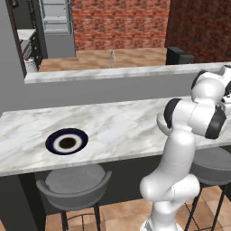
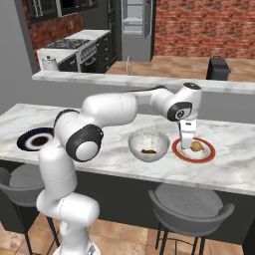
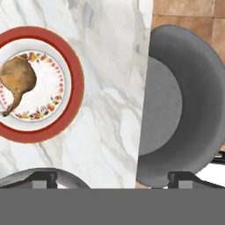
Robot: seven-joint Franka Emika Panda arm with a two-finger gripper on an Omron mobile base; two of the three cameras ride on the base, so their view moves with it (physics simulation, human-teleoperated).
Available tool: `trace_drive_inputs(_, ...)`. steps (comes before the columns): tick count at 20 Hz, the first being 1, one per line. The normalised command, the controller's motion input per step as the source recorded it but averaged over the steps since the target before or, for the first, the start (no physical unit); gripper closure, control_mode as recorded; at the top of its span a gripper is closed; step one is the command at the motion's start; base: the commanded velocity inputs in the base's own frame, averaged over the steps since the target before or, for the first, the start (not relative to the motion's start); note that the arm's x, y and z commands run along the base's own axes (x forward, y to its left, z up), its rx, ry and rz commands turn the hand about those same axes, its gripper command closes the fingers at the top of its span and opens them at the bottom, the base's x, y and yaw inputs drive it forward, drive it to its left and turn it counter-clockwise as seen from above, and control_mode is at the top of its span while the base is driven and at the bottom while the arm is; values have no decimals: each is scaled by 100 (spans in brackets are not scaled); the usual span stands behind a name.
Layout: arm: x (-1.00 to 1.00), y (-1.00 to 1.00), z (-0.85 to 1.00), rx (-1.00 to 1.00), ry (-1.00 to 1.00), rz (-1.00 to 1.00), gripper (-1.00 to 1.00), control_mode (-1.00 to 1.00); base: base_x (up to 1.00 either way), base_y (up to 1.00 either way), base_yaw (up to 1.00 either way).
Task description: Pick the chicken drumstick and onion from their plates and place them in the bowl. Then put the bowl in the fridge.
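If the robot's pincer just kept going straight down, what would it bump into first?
Probably the marble counter near its edge, just beside the red-rimmed plate holding the chicken drumstick. The open pincer seems slightly off the plate, though depth is unclear.

red-rimmed plate [image 3: 75,83] — left edge cut off | bowl [image 3: 26,176] — mostly cropped

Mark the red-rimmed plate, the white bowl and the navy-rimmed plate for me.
Round red-rimmed plate [image 3: 75,83]: hand view, on its red rim at the right.
Deep white bowl [image 2: 135,145]: right base view, on its left outer wall.
Round navy-rimmed plate [image 1: 52,141]: left base view, on its navy rim at the left.
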Motion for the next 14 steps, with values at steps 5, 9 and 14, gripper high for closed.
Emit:
trace_drive_inputs(5,34,-5,-8,0,0,-2,-100,-100,0,0,0)
trace_drive_inputs(9,31,-14,-6,2,0,0,-100,-100,0,0,0)
trace_drive_inputs(14,15,-19,-2,1,0,0,-100,-100,0,0,0)
